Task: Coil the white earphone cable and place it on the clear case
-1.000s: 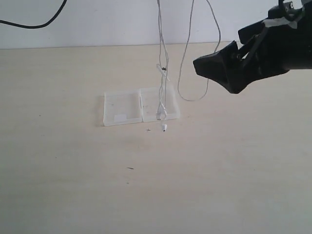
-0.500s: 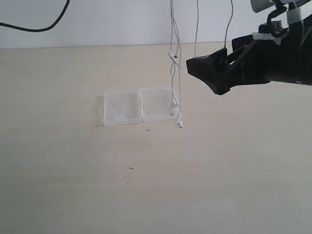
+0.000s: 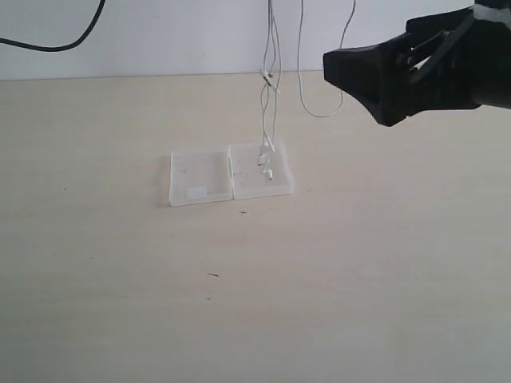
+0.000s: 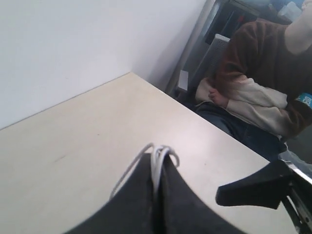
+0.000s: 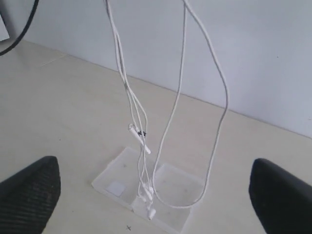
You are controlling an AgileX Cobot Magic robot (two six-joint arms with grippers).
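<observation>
The white earphone cable hangs from above the exterior view. Its earbuds dangle over the right half of the clear case, which lies flat on the table with its label on the left half. A slack loop of the cable hangs to the right, off the table. My left gripper is above the exterior frame, shut on several strands of the cable. My right gripper hovers to the right of the cable, and its fingers stand wide open with nothing between them. From the right wrist, cable and case lie ahead.
A thick black cable runs along the white wall at the back left. A seated person is beyond the table's far edge in the left wrist view. The pale wooden table extends toward the front.
The hanging cable has risen and swung left, bringing the earbuds from the case's front right corner to over its right half. The loop lifted. My right gripper moved up.
</observation>
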